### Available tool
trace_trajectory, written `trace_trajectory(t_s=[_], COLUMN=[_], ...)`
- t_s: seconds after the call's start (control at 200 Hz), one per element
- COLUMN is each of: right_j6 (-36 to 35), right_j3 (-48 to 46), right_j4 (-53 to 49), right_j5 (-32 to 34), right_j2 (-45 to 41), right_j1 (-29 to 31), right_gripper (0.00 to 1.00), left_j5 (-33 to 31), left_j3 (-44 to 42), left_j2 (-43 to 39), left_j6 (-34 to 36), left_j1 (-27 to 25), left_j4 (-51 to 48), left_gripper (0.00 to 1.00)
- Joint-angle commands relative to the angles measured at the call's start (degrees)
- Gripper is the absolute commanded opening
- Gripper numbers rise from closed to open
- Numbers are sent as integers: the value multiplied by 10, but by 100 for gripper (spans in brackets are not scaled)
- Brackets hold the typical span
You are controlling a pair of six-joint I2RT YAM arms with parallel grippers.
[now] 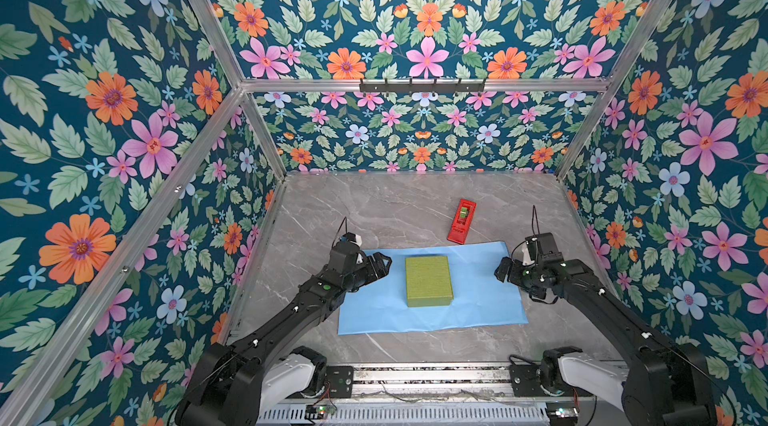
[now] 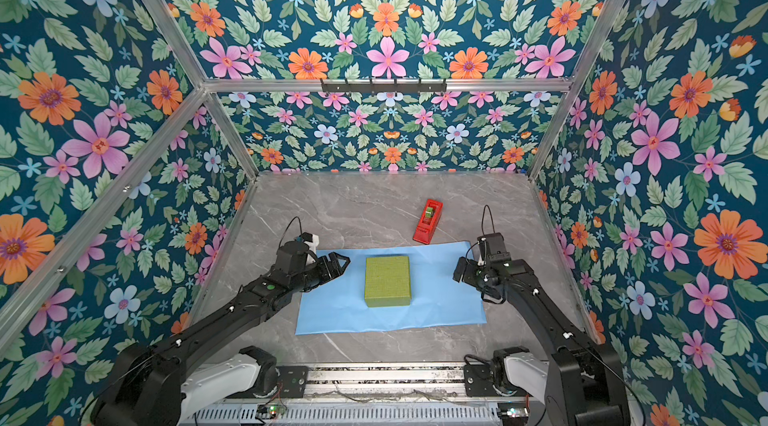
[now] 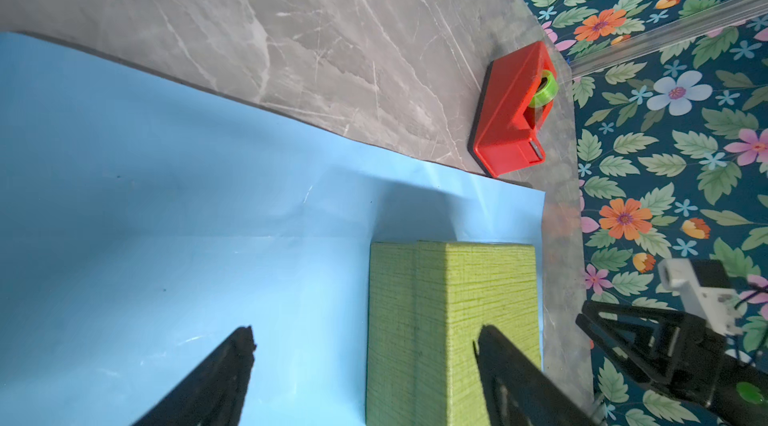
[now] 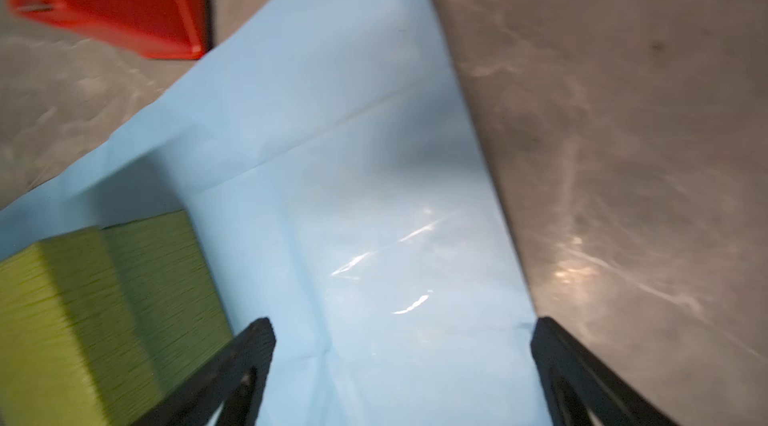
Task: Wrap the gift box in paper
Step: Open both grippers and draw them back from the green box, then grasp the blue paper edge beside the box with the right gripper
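Top views: gift box (image 1: 428, 280) lies flat at middle of paper (image 1: 478, 303). Sheet is spread on counter (image 1: 395, 203), light side up. No flap raised, no fold over box, no tape on. I judge wrapping not begun, with all folding and taping left.

My left pincer (image 1: 387, 266) hovers at box's 9 o'clock, spread, empty. My right pincer (image 1: 500, 271) sits at 3 o'clock over sheet's edge, spread, empty.

Red tape dispenser (image 1: 462, 221) stands at box's 1 o'clock by paper's far edge, green tape roll (image 3: 542, 89) seated in it. Box looks shut, contents unseen.
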Motion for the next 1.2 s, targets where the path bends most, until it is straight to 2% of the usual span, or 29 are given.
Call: trace_trajectory(t_s=[0.0, 0.18, 0.475, 0.59, 0.73, 0.835, 0.995, 1.195], right_j6=[29, 53, 98, 105, 103, 94, 72, 69], right_j3=[-12, -28, -46, -64, -76, -80, -95, -106], right_j4=[-42, -76, -87, -66, -50, -38, 20, 36], right_j5=[-19, -12, 17, -14, -59, -80, -148, -136], right_j2=[5, -7, -18, 3, 15, -11, -60, -145], right_j1=[-18, -18, 0, 0, 4, 4, 4, 4], right_gripper=[99, 99, 96, 96, 91, 86, 82, 82], left_j5=[12, 34, 28, 31, 30, 30, 31, 27], left_j3=[3, 10, 16, 18, 19, 22, 28, 29], left_j2=[6, 19, 16, 18, 16, 19, 27, 25], left_j6=[9, 15, 25, 24, 25, 27, 29, 28], left_j1=[-1, -7, -9, -10, -11, -11, -11, -15], left_j4=[24, 29, 16, 18, 16, 14, 15, 12], left_gripper=[86, 86, 85, 85, 85, 85, 85, 85])
